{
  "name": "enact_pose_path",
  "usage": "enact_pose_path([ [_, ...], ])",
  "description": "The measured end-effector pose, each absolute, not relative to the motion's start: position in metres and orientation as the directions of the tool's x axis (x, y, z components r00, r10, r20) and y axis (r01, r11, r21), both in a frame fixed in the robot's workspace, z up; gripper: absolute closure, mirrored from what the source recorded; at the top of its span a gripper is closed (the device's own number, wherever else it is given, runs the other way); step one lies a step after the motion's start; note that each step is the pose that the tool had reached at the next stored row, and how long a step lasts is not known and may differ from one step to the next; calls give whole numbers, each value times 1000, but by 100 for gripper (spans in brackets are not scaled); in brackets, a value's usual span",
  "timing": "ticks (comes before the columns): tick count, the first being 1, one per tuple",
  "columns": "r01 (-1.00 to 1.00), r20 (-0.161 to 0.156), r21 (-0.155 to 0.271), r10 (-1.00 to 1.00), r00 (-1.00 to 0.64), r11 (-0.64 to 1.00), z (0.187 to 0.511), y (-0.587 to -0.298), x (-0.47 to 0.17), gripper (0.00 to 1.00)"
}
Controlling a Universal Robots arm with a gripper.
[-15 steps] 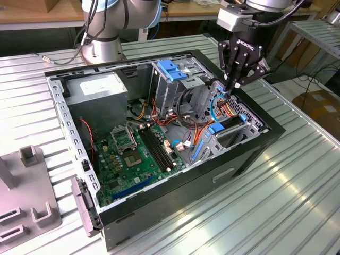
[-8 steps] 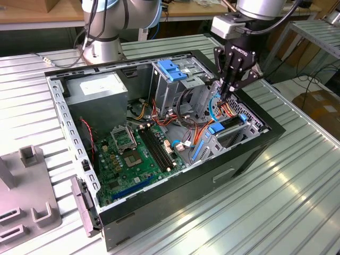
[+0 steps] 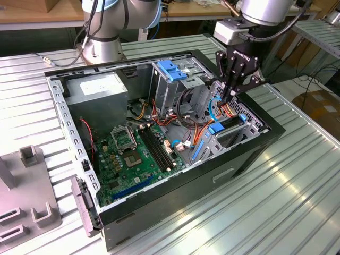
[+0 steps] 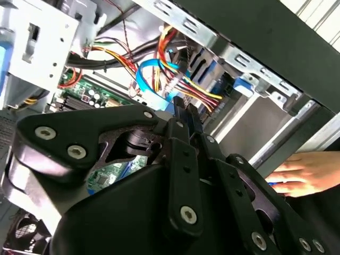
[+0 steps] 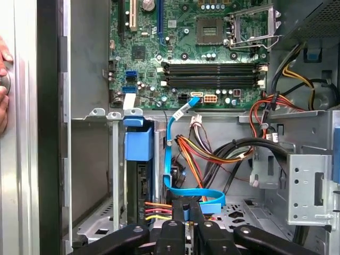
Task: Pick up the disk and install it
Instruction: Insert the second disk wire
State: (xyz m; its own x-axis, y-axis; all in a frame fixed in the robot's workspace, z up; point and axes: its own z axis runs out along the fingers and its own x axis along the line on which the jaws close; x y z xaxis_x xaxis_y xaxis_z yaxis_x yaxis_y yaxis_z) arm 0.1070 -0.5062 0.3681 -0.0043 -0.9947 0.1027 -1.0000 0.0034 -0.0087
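Black multi-link gripper is down inside the open black desktop computer case, fingers drawn narrow, nearly together, tips at a flat blue data cable and a bundle of red, yellow and orange power wires; something thin held, most likely the blue cable or the wires. Just beside the tips, standing on edge in the grey metal drive bay at the case's front corner, is the disk, a flat hard drive in a blue plastic frame, dark edge and blue tab showing in the first wrist view; same blue frame visible below the gripper in the exterior view. My read: the disk is already seated in its slot, so pick-up is done and the step in hand is the tail of the install, cabling or pressing home. Can't tell if a connector is mated. Any further move here calls for fine alignment in a cramped space with loose wires close by. Further out: the green motherboard with black memory slots, well apart. A person's hand rests on the counter, away from the case and the gripper. The case sits on a ribbed metal counter.
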Motion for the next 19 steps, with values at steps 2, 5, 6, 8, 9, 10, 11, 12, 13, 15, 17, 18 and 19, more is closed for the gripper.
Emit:
enact_pose_path([
  [2, -1000, 99, -9, -995, -4, 4, 368, -512, 106, 84],
  [5, -1000, 96, -9, -995, -4, 3, 366, -524, 105, 84],
  [6, -1000, 96, -9, -995, -4, 3, 365, -526, 104, 84],
  [8, -1000, 95, -12, -995, -3, 2, 363, -531, 104, 84],
  [9, -1000, 94, -14, -996, -2, 1, 363, -532, 103, 84],
  [10, -1000, 93, -16, -996, 0, -1, 362, -534, 103, 84],
  [11, -1000, 92, -17, -996, 1, -3, 361, -535, 103, 84],
  [12, -1000, 90, -18, -996, 3, -5, 360, -537, 102, 84],
  [13, -1000, 89, -19, -996, 5, -6, 359, -538, 102, 84],
  [15, -1000, 86, -22, -996, 9, -11, 358, -540, 100, 84],
  [17, -999, 82, -28, -997, 16, -18, 356, -542, 98, 84],
  [18, -999, 80, -31, -997, 19, -21, 355, -542, 97, 84],
  [19, -999, 77, -35, -997, 22, -25, 354, -543, 96, 84],
])
